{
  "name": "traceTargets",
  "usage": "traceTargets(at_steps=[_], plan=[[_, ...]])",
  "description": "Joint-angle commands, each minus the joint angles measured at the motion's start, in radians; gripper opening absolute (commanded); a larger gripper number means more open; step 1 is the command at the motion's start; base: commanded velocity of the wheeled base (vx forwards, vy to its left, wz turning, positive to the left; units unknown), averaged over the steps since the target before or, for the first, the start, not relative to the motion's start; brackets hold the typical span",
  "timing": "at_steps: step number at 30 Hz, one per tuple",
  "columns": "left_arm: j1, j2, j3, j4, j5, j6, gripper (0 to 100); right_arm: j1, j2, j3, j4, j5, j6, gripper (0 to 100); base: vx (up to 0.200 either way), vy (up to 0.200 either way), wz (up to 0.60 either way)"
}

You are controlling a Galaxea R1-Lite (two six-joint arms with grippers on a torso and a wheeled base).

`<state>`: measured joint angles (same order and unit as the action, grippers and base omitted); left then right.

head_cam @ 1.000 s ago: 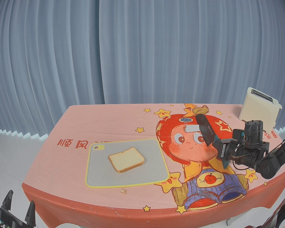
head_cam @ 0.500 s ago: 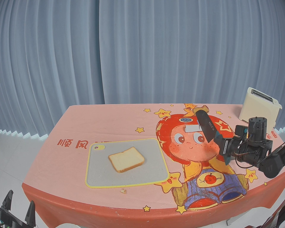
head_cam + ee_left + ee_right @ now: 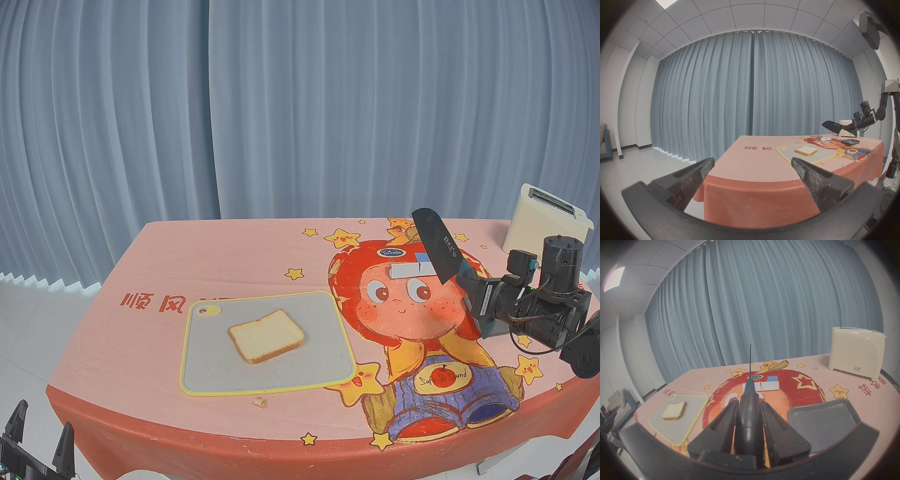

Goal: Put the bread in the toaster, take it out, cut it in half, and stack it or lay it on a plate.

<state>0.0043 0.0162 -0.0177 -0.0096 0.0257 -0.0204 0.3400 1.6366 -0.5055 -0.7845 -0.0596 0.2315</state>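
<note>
Gripping the knife (image 3: 437, 245) by its handle, your right claw (image 3: 476, 294) should carry the blade left and lower it squarely across the middle of the bread (image 3: 265, 335).

table (image 3: 187, 262), pink cloth | on it: cutting board (image 3: 206, 365) | toaster (image 3: 545, 230) | grey tray (image 3: 823, 422) | white block (image 3: 405, 270)

Head view: high, tilted forward and down, taking in the whole counter (image 3: 206, 262) against the curtain (image 3: 312, 106). Left wrist view: low, well off the counter's end, level, far; bread slice (image 3: 806, 151) small beyond its jaws. Right wrist view: close over the counter, sighting along the knife (image 3: 749, 415) between its jaws. All share cutting board (image 3: 206, 362) and toaster (image 3: 547, 231).
</note>
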Motion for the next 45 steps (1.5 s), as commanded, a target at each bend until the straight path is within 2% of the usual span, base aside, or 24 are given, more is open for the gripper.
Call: traceTargets(at_steps=[1, 6, 12, 18, 39, 45], plan=[[0.000, -0.004, 0.018, -0.001, 0.000, 0.000, 100, 0.043, -0.069, 0.018, -0.001, 0.000, 0.000, 0, 0.000, 0.000, 0.00], [0.000, -0.004, 0.018, 0.000, 0.000, 0.000, 100, 0.083, -0.141, 0.021, 0.010, 0.014, 0.000, 0, 0.000, 0.000, 0.00], [0.000, -0.004, 0.018, -0.001, 0.002, -0.001, 100, 0.082, -0.195, 0.061, -0.004, 0.018, 0.009, 0, 0.000, 0.000, 0.00], [0.000, -0.004, 0.018, 0.000, 0.000, 0.000, 100, 0.086, -0.198, 0.070, -0.004, 0.055, 0.005, 0, 0.000, 0.000, 0.00], [0.000, -0.004, 0.018, 0.000, 0.003, -0.003, 100, 0.149, -0.230, 0.084, -0.004, 0.057, 0.000, 0, 0.000, 0.000, 0.00], [0.000, -0.004, 0.018, 0.000, 0.003, -0.003, 100, 0.159, -0.230, 0.085, -0.004, 0.057, -0.001, 0, 0.000, 0.200, 0.00]])
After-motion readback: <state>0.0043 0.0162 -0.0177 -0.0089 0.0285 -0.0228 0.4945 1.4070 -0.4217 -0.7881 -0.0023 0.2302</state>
